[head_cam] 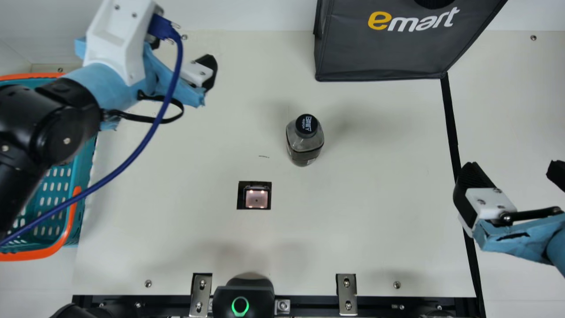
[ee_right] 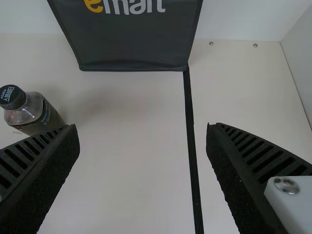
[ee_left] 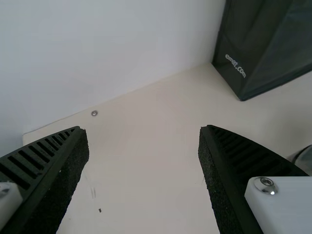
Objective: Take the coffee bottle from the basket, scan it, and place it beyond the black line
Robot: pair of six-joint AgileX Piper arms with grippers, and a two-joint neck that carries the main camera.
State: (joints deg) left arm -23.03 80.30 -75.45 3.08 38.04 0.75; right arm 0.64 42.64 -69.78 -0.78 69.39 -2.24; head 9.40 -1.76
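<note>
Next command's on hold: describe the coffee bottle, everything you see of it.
The coffee bottle stands upright on the cream table, capped. Its round black cap carries pale print; the shoulders look clear, glass or plastic, and the body below is dark. In the main view it sits up and right of the scanner, left of the black line. Neither the left gripper nor the right gripper touches it.

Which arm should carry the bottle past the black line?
Right, I'd judge: the open right claw hangs by the black line, whereas the left claw, though nearer the bottle, is toward the basket.
</note>
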